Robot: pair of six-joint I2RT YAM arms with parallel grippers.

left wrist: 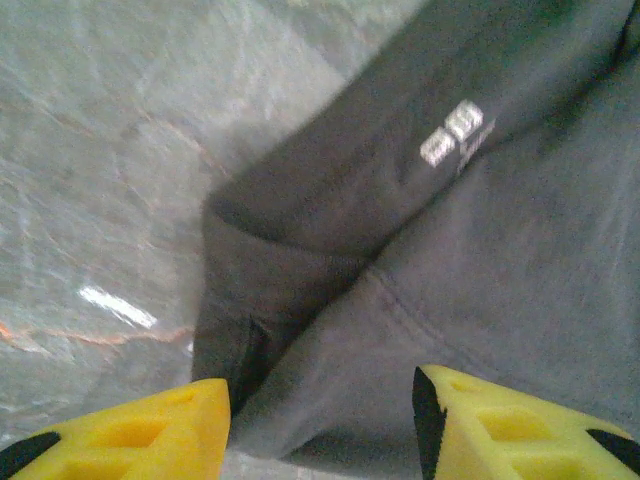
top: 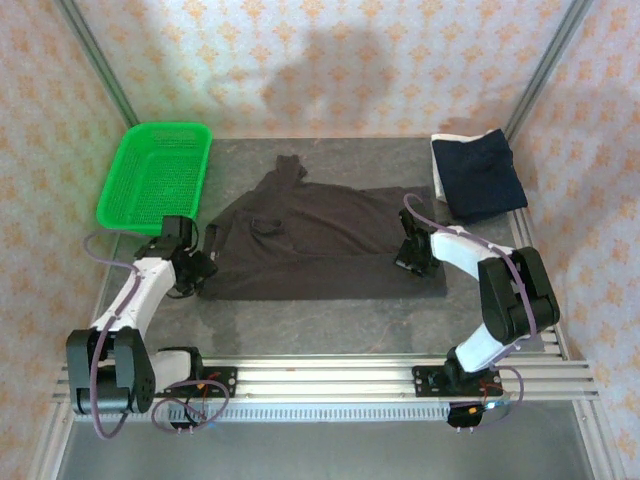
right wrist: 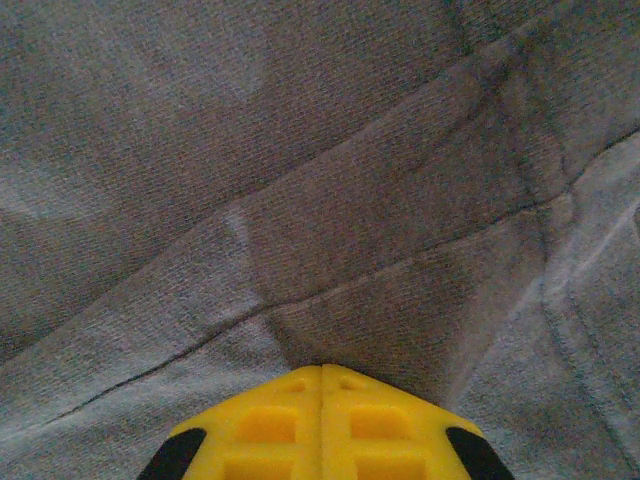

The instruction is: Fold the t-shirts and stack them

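T-shirt [top: 310, 240], charcoal, seemingly in right gripper's [right wrist: 320, 372] pinch; left gripper [left wrist: 320, 385] agape.

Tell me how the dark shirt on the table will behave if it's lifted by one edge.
The dark shirt is likely floppy: it lies flat with soft folds, and creases radiate from where the shut right claw pinches it. It would probably drape and drag rather than lift whole. The thin knit looks light, so pushing would likely bunch it.

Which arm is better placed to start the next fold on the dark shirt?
Right, probably. The right gripper is shut with creases of the dark shirt converging at its tips, so it seems to hold cloth. The left gripper is open over a corner.
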